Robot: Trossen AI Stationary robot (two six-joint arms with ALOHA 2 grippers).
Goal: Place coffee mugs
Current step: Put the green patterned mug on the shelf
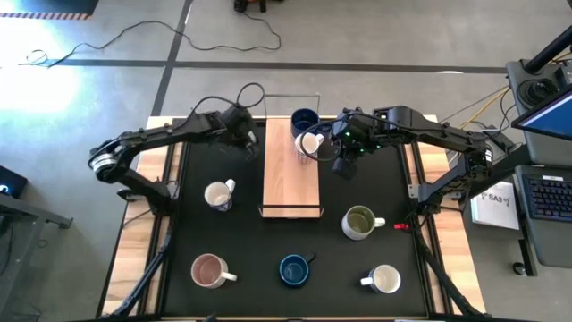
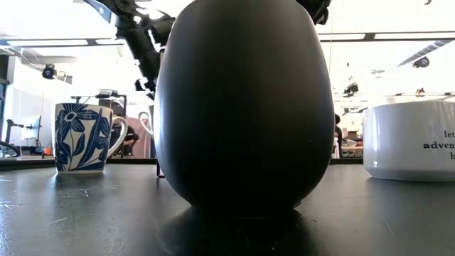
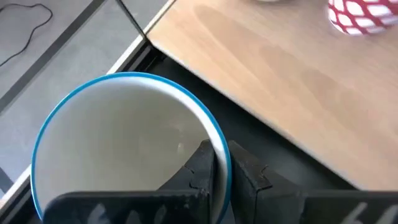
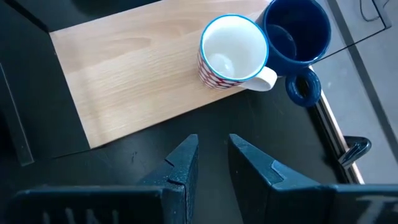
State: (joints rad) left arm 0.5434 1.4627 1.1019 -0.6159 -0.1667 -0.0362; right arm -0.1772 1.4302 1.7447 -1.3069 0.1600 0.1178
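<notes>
Ceramic, rigid, brittle | left gripper [image 3: 221, 177] pinches blue-rimmed mug [image 3: 124, 143] wall, rim-grip likely slippery | right gripper [image 4: 214, 158] part-open, empty, beside wooden tray [image 4: 137, 68]

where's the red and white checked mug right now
In the high view the red and white checked mug stands on the wooden tray, at its far right corner, beside the dark blue mug.
</notes>
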